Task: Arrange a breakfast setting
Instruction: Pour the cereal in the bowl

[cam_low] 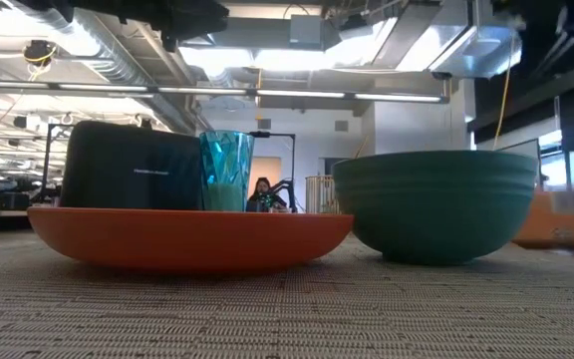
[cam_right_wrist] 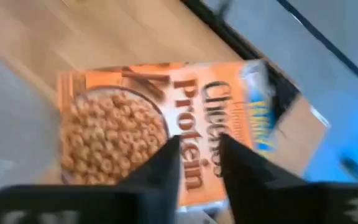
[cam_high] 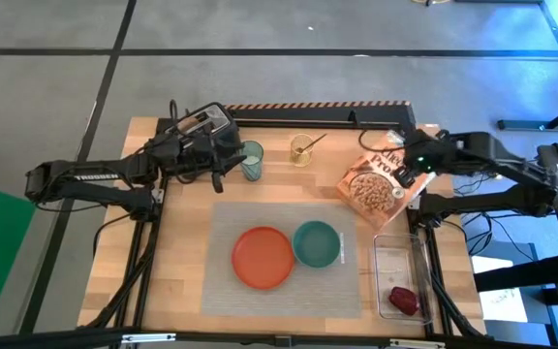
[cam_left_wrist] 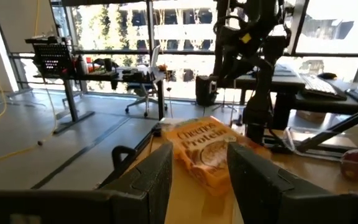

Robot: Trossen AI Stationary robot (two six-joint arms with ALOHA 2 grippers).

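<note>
The right end effector (cam_high: pixel 402 173) hovers over the flat orange cardboard cereal box (cam_high: pixel 384 184) at the far right of the wooden counter (cam_high: pixel 177 291), its fingers slightly parted with the box showing in the gap, gripping nothing. The round orange plate (cam_high: pixel 263 257) and smaller teal bowl (cam_high: pixel 316 243) sit side by side on the grey woven placemat (cam_high: pixel 287 293). The left end effector (cam_high: pixel 223 165) waits with fingers spread near the pale teal tumbler (cam_high: pixel 251 160). I'd lift the right arm straight up, clear of the box, before reaching for the small dark-red fruit (cam_high: pixel 403 300) in its clear plastic tray (cam_high: pixel 396 250).
</note>
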